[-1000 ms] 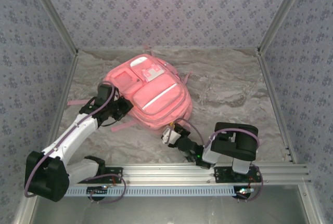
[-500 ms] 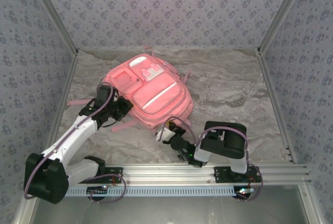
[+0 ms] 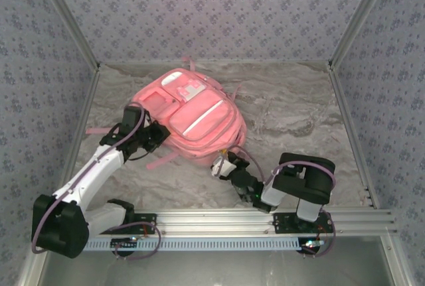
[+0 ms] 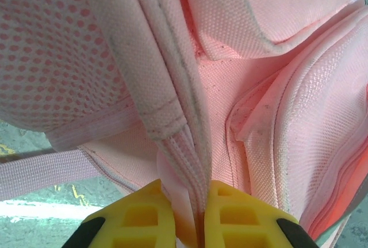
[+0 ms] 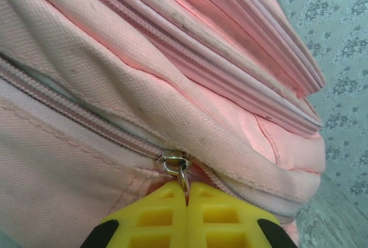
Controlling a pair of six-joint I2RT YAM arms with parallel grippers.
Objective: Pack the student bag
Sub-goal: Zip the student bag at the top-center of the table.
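Count: one student bag [image 3: 189,117], one marbled table [image 3: 292,113], two arms, two grippers.

Item 1, bag. It lies flat on the table with its front pockets up, directly ahead of both grippers and touching both.

Item 2, left gripper [image 3: 154,133]. The left arm [image 3: 99,163] stretches out long and low from its base, the forearm angled toward the bag's left flank. In the wrist view the left gripper [image 4: 198,202] is nearly closed, its yellow fingers [image 4: 144,213] pinching a stitched fabric edge of the bag that rises straight up from between them. Mesh padding lies to the upper left of the claw, and one pink strap [image 4: 46,173] runs off to its left over the table.

Item 3, right gripper [image 3: 222,164]. The right arm [image 3: 302,180] is folded close over its base, with the wrist low and pointed at the bag's near edge. In the wrist view the right gripper [image 5: 187,193] is closed tight on one metal zipper pull [image 5: 179,164], whose ring sits just above the fingertips on the zip line.
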